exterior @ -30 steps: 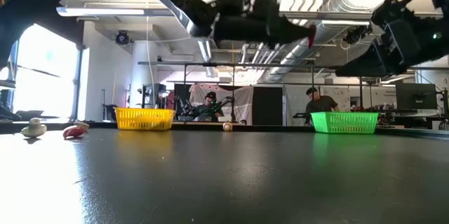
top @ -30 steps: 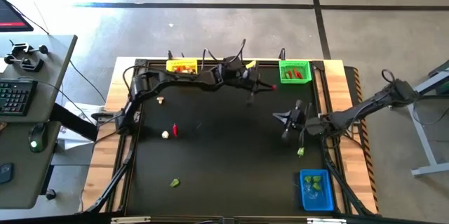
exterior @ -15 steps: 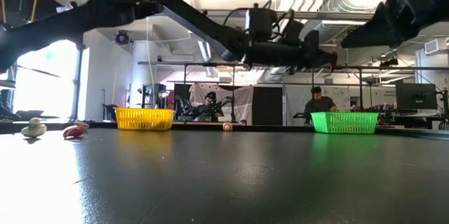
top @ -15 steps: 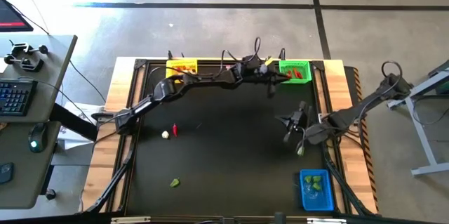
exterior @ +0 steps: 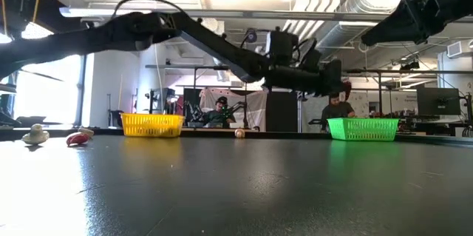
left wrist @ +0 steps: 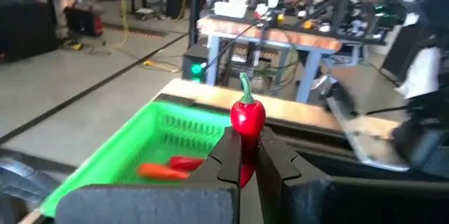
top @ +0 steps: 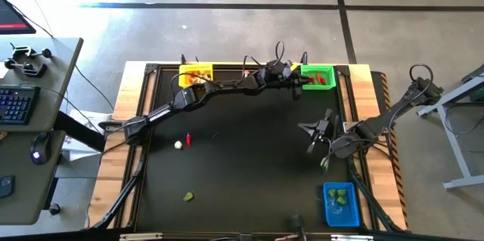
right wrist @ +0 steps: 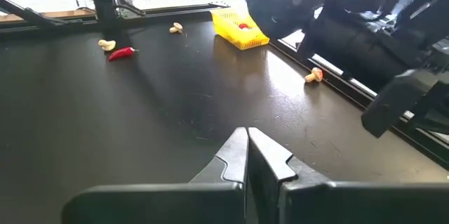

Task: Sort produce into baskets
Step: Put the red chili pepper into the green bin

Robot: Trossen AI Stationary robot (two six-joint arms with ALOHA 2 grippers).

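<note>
My left gripper (left wrist: 242, 143) reaches level across the far side of the table and is shut on a small red pepper (left wrist: 247, 117) with a green stem. It hangs at the left edge of the green basket (left wrist: 140, 155), which holds red and orange pieces (left wrist: 184, 162). In the high view, my left gripper (top: 296, 86) is beside the green basket (top: 318, 77). My right gripper (top: 316, 141) hovers shut and empty at the right. A red chilli (top: 188, 140), a white bulb (top: 178, 145) and a green chunk (top: 187, 196) lie on the mat. My left gripper pinches the red pepper's lower body (left wrist: 247, 133) between its two fingers. The round top and green stem stick out past the fingertips. The fingers come level from the table's left side. The pepper is lifted clear, upright, over the green basket's near-left edge.
The yellow basket (top: 195, 71) stands at the far edge left of centre, and the blue basket (top: 340, 203) with green pieces is at the near right. A green piece (top: 324, 164) lies under my right arm. Another small bulb (right wrist: 313, 76) lies by the far edge.
My left gripper has carried the red pepper toward the table's right edge and downward, from the middle of the far side to the green basket's left edge, rolling a little. It has stayed shut on the pepper. My right gripper has risen slightly.
</note>
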